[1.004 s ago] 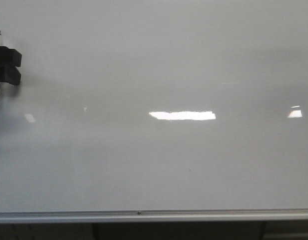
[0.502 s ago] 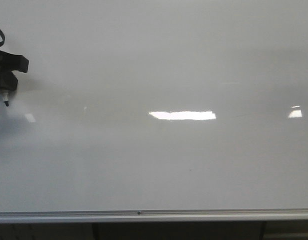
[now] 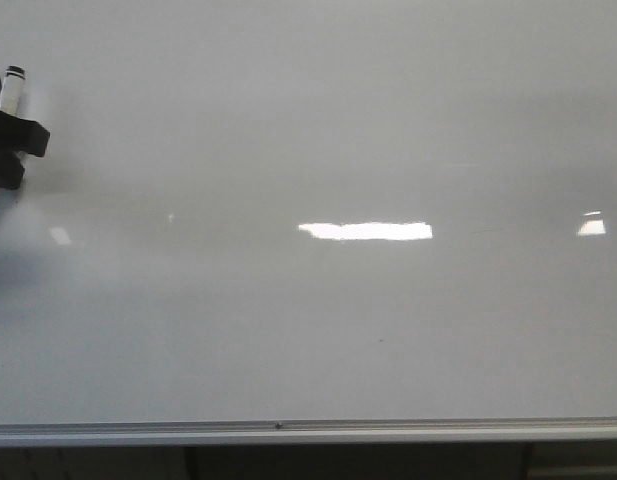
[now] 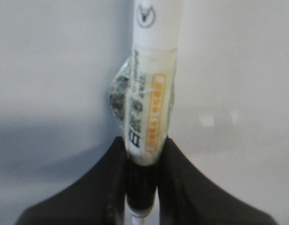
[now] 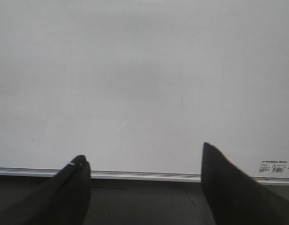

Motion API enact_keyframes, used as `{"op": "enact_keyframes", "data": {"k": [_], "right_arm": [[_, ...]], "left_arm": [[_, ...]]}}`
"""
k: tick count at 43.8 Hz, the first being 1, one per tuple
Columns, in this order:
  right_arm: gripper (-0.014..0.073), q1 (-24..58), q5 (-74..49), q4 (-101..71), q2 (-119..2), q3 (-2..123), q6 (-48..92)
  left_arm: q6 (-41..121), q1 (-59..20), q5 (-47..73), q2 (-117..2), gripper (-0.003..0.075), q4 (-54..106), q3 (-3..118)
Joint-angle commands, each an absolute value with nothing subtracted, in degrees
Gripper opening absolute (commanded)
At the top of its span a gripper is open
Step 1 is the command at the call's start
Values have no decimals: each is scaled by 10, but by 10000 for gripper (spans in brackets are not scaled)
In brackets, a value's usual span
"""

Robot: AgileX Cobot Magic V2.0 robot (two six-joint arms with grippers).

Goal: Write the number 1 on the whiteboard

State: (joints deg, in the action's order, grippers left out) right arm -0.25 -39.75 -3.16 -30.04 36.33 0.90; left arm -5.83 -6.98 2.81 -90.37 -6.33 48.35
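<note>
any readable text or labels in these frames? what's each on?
Nothing reads clearly.
Marker in the left pincer: round logo, dark printed characters and an orange label, all too blurred.
Whiteboard: small sticker by the rim, print too small.
No ink visible on the board.

Left gripper (image 4: 143, 154) clamped, right gripper (image 5: 144, 180) agape.

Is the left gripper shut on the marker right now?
Yes. The left gripper has both fingers pressed against the marker.

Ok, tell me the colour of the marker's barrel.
White marker, with an orange label; clearest in the left wrist view.
</note>
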Motion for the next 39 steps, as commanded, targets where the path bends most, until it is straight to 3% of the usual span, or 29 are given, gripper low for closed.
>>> {"op": "enact_keyframes", "data": {"k": [1,13,26,39], "right_arm": [[527,-5,-364,-37,-309,387,12],[527,-1,-474,-80,-375,461,44],[527,85,-574,-172,-504,548,189],[527,235,-607,-178,-604,633,326]], "left_arm": [[-62,-73,97,-845,48,-105,518],[86,-120,343,-729,48,-71,567],[363,-176,590,-681,48,133,643],[452,-277,636,-681,48,175,669]]}}
